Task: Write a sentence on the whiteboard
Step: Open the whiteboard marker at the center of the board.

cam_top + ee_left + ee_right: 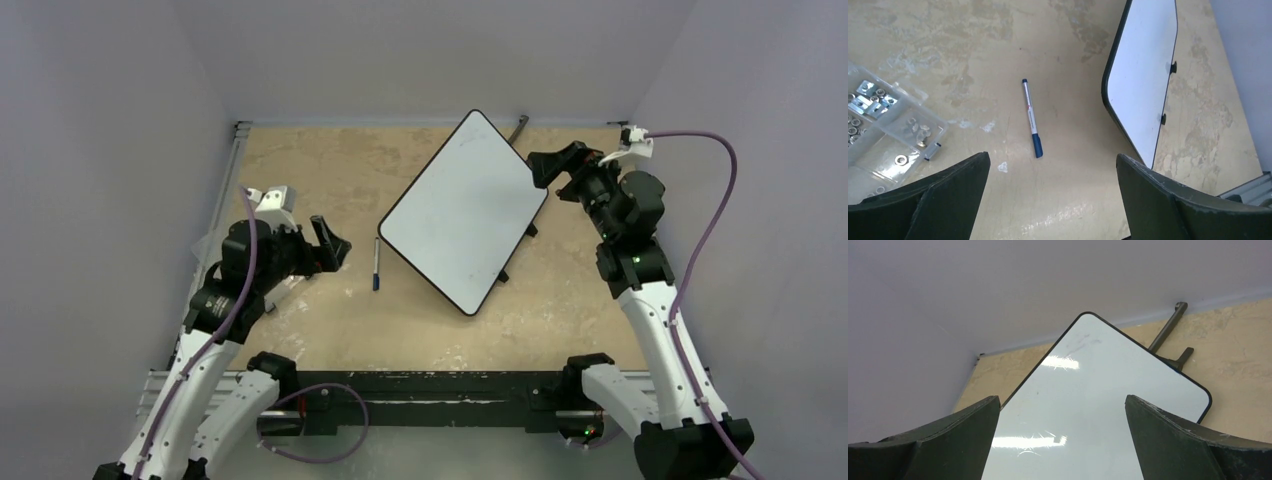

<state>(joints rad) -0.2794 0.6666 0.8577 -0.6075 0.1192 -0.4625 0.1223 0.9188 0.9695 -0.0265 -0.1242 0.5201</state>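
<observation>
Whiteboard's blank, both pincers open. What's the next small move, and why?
Probably lower the left pincer onto the pen. The pen lies loose on the table right in front of that open pincer, nothing is held, and the whiteboard carries no writing yet.

One whiteboard (463,210), one pen (1031,117), one clear parts box (883,135).

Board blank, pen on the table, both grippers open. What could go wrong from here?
1. The pen lies flat on the table; the open left gripper may push or roll it instead of pinching it.
2. The whiteboard lies loose and askew; writing pressure could slide it unless the right gripper steadies it.
3. The clear parts box lies beside the left gripper and could get knocked.
</observation>
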